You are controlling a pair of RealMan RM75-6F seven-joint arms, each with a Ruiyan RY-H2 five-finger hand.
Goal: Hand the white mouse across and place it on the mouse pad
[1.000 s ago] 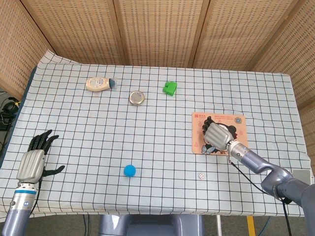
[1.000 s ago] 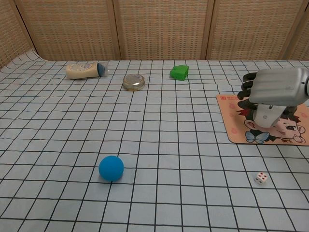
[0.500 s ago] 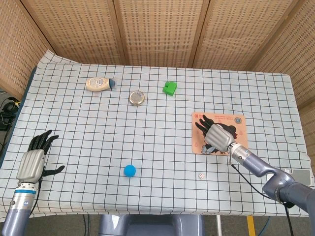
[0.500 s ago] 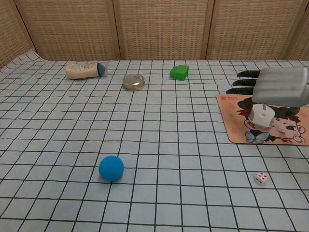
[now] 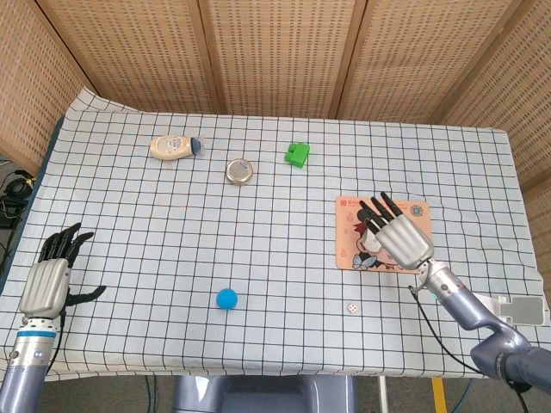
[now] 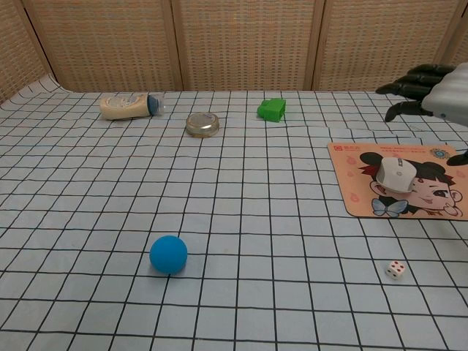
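Note:
The white mouse (image 6: 397, 174) lies on the cartoon-printed mouse pad (image 6: 351, 197) at the right of the table, with nothing touching it. My right hand (image 6: 431, 91) hovers above and behind it, fingers spread and empty. In the head view this hand (image 5: 400, 237) hangs over the pad (image 5: 351, 209) and partly hides the mouse. My left hand (image 5: 47, 280) is at the table's near left edge, fingers apart, holding nothing; the chest view does not show it.
A cream bottle (image 5: 175, 147) lies at the back left. Beside it are a round metal lid (image 5: 240, 171) and a green block (image 5: 298, 154). A blue ball (image 5: 227, 298) sits front centre, and a small die (image 5: 352, 307) lies just before the pad.
My right hand has let go of the mouse, spread its fingers and lifted up and back off the pad. The mouse stays on the pad. My left hand has drifted slightly left.

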